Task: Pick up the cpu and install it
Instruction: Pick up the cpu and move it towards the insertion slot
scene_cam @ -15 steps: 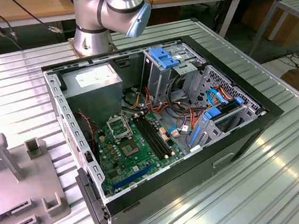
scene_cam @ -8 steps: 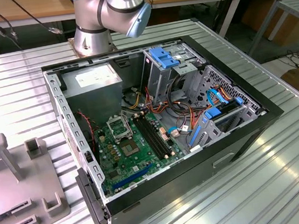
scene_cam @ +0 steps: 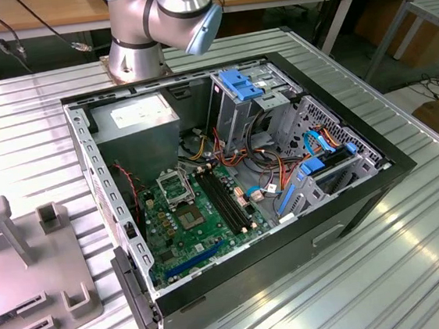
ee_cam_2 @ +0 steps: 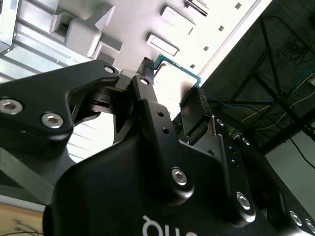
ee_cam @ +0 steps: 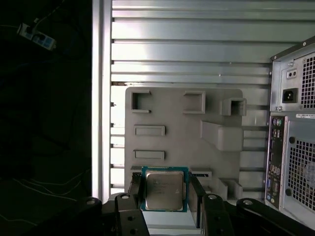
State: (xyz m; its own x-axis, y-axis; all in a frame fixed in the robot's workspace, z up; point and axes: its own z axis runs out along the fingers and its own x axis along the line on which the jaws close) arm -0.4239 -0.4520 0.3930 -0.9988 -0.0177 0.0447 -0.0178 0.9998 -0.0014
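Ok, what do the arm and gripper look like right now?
The arm has silver-grey rounded joints with a pale blue cap. The gripper is matte black, with linked fingers pinned by silver hex screws and white lettering on its body.

open black computer case (scene_cam: 343,218) on slatted metal table (scene_cam: 419,269), green motherboard (scene_cam: 181,233) inside, grey fixture plate (scene_cam: 28,287) beside it

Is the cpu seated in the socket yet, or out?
Out. The cpu is clamped in the end effector, over the grey fixture plate, outside the case.
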